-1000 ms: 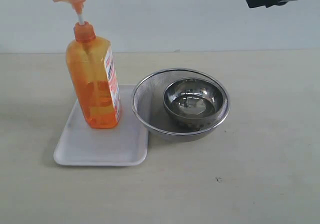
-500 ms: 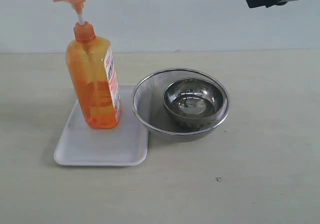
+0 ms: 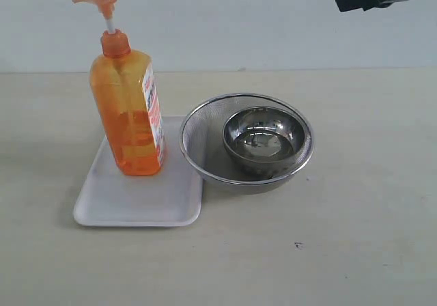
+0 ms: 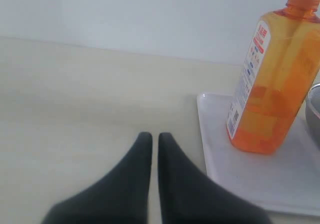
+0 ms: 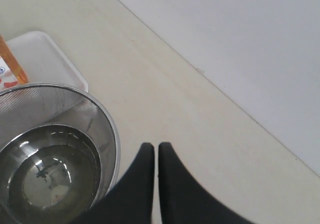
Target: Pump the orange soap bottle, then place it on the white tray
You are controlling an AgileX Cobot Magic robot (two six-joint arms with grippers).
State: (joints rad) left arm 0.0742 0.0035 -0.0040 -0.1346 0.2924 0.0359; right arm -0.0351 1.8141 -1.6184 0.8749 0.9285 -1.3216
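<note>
The table (image 3: 355, 238) carries every item in view. The white tray (image 3: 136, 207) lies flat on it. Its far right corner meets the round mesh strainer (image 3: 198, 138), though contact between the two cannot be confirmed. The orange soap bottle (image 3: 128, 115) stands upright on the tray's rear portion, base fully inside the rim and label facing the strainer. A steel bowl (image 3: 235, 125) sits inside the strainer. The left hand (image 4: 150, 139) is closed and empty, fingers pressed together, low over bare table and apart from the tray's edge. The right hand (image 5: 151, 148) is likewise closed on nothing, raised above the table beside the strainer and well apart from the bottle. The pump head (image 3: 102, 4) stands raised on its white stem. Assessment: the placing step appears complete. Whether the pumping was done cannot be verified here, as no dispensed soap is visible. No further handling appears outstanding.
</note>
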